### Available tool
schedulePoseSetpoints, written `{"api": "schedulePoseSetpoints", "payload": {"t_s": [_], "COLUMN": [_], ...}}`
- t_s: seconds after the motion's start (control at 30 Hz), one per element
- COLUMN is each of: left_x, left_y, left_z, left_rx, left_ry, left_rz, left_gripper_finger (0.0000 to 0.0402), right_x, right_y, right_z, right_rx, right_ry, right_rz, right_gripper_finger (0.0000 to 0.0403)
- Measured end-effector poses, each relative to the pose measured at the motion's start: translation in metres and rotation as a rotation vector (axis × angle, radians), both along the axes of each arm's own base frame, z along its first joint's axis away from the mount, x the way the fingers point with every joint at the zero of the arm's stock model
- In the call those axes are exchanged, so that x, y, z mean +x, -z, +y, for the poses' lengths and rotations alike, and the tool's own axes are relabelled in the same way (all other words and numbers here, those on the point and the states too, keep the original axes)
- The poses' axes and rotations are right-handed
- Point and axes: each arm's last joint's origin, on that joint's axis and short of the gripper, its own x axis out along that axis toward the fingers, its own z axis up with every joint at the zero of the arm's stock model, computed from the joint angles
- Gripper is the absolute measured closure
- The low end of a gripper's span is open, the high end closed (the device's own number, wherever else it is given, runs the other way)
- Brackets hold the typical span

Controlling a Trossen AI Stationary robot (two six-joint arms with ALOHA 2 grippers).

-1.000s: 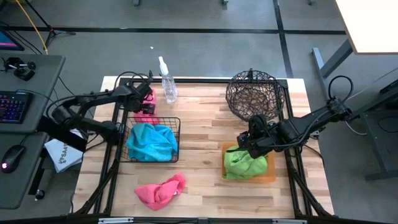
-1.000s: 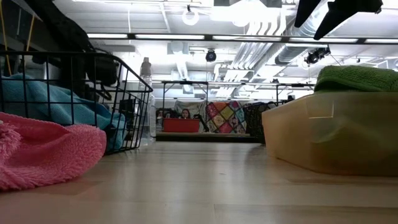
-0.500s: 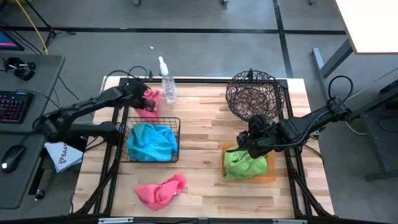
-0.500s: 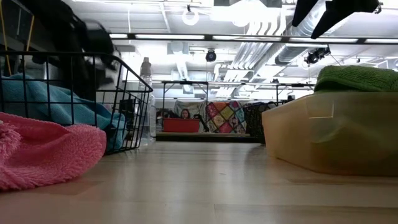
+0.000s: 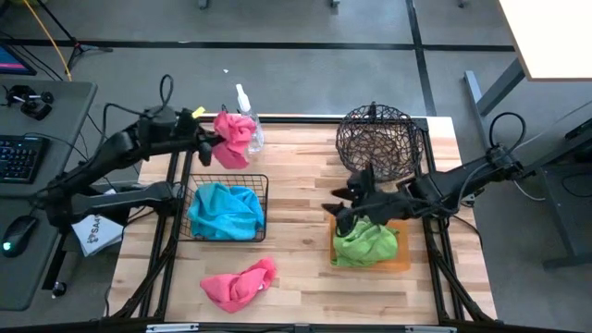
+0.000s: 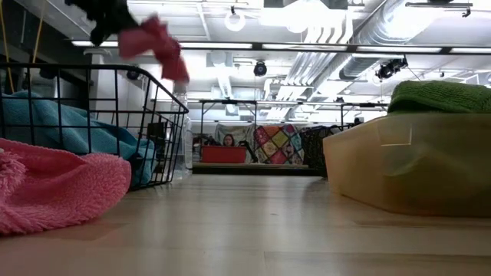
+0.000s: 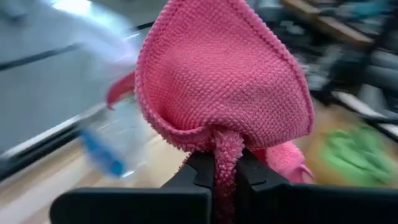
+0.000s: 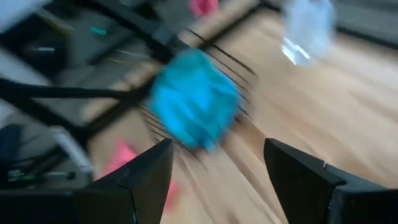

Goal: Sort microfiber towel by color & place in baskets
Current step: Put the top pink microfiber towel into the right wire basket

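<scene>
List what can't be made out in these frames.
- Round woven basket: whether it holds anything; the high view's wire mesh hides its floor.
- Orange tray: floor hidden under the green towel in both views.
- Right wrist view: motion blur smears the blue towel.
- Left wrist view: the pink towel blocks what lies beyond the left gripper.

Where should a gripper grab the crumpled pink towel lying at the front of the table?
Grip the crumpled pink microfiber towel at its raised bunched fold toward the right end, coming straight down from above. It lies loose on the bare wooden table, clear of the square black wire basket, so a top pinch looks easiest.
</scene>
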Motion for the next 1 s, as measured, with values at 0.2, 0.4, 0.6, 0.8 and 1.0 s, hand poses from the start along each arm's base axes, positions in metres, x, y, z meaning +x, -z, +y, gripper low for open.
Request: {"api": "schedulePoseSetpoints", "payload": {"t_s": [0.2, 0.4, 0.6, 0.8, 1.0], "left_x": [0.015, 0.05, 0.104, 0.134, 0.136], "left_y": [-0.023, -0.028, -0.019, -0.003, -0.004], "left_z": [-0.024, -0.046, -0.057, -0.057, -0.058], "left_rx": [0.029, 0.085, 0.26, 0.242, 0.206], "left_ry": [0.266, 0.446, 0.553, 0.622, 0.615], "left_rz": [-0.055, -0.106, -0.108, -0.097, -0.119], "left_gripper_finger": [0.0401, 0.0401, 0.0401, 0.0401, 0.0401], "right_x": [0.019, 0.027, 0.039, 0.043, 0.044], "right_y": [-0.027, -0.039, -0.032, -0.03, -0.03], "right_z": [-0.007, -0.024, -0.045, -0.058, -0.062], "right_rx": [-0.257, -0.358, -0.293, -0.238, -0.172], "right_ry": [-0.16, -0.166, -0.118, -0.122, -0.231], "right_rz": [-0.207, -0.285, -0.27, -0.28, -0.295], "right_gripper_finger": [0.0155, 0.0155, 0.0155, 0.0145, 0.0109]}}
